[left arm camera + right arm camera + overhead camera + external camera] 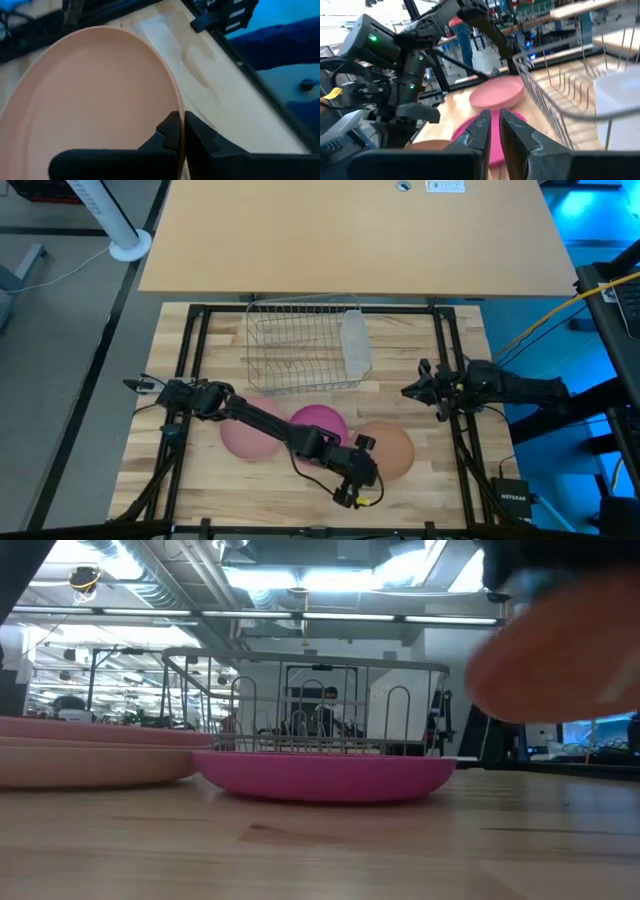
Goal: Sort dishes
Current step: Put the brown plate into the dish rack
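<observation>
Three plates show in the high view. The pale pink plate [245, 440] and the magenta plate [322, 423] lie flat on the table side by side, under my left arm. The tan-orange plate [388, 448] is right of them. My left gripper [365, 445] is shut on its left rim. In the low view the tan-orange plate [565, 650] hangs above the table top, beside the magenta plate [325, 775] and the pale pink plate [90, 755]. My right gripper [408, 391] waits slightly open above the table's right part, touching nothing. My left gripper pinches the tan-orange plate's rim [178, 102] between its two fingers, one finger [169, 131] on the plate's inner face and one on the outer side. The fingers come from the table's near left. In the low view the plate is raised off the table.
The wire rack [300, 345] with its translucent cup [356, 345] stands at the table's far middle. A black frame [450, 360] runs along the table's sides. A small black box [518, 495] sits at the near right. People show in the room behind the rack.
</observation>
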Motion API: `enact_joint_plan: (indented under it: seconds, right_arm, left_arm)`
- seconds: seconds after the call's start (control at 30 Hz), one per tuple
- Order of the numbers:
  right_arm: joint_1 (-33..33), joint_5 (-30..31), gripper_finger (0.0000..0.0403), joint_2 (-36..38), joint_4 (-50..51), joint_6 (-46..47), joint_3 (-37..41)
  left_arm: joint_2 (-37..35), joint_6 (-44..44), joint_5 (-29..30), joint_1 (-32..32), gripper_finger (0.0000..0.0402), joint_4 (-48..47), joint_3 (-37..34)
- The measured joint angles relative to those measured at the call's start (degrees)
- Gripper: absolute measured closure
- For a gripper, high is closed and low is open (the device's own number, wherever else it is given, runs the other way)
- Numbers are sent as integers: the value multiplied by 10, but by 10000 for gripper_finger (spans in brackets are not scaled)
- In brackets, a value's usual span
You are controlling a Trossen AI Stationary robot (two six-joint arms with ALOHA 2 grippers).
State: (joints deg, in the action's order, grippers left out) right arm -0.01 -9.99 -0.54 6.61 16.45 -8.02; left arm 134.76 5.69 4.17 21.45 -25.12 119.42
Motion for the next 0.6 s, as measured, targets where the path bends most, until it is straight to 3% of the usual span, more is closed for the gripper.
enact_joint_plan:
  seconds: [0.27, 0.43, 0.6]
  right_arm:
    - [0, 3, 358, 0, -2, -34, -39]
    - [0, 3, 358, 0, 0, -35, -43]
    - [0, 3, 358, 0, 6, -35, -43]
  left_arm:
    - [-76, -195, 22, 10, 400, -74, 3]
    - [-115, -228, 105, 25, 401, -82, 3]
    - [-176, -246, 252, 36, 401, -134, 3]
